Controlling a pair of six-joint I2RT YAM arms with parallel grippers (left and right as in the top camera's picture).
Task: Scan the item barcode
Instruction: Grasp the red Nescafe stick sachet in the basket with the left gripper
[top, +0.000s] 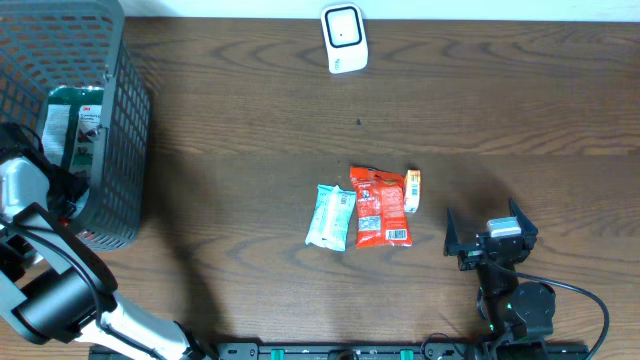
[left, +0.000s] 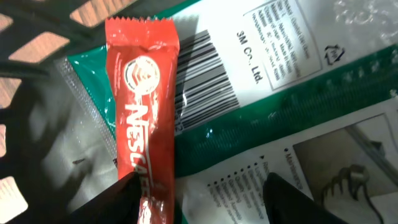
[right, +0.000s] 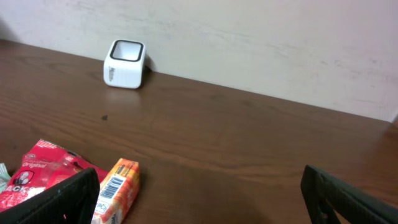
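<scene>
A dark wooden counter (top: 250, 100) is running up to a pale wall (right: 249, 37), with the white scanner (top: 344, 38) sitting at its far edge. Inside the mesh basket (top: 120, 130) on the left, the left fingers (left: 118, 202) are standing apart over a 3M packet (left: 280, 74), one beside the lower end of the red Nescafé stick (left: 143, 112) lying on it. The right fingers (right: 62, 199) are gaping wide near a red packet (top: 380, 207), a pale blue pouch (top: 330, 216) and an orange box (top: 412, 190).

My left arm (top: 55, 295) rises from the desk's (top: 250, 120) front-left corner, wrist bent toward the left edge. There the left gripper (left: 202, 183) angles down, fingers apart. My right arm (top: 520, 305) sits low at the front edge, right of centre. Its right gripper (top: 488, 232) is held level, jaws spread wide.
</scene>
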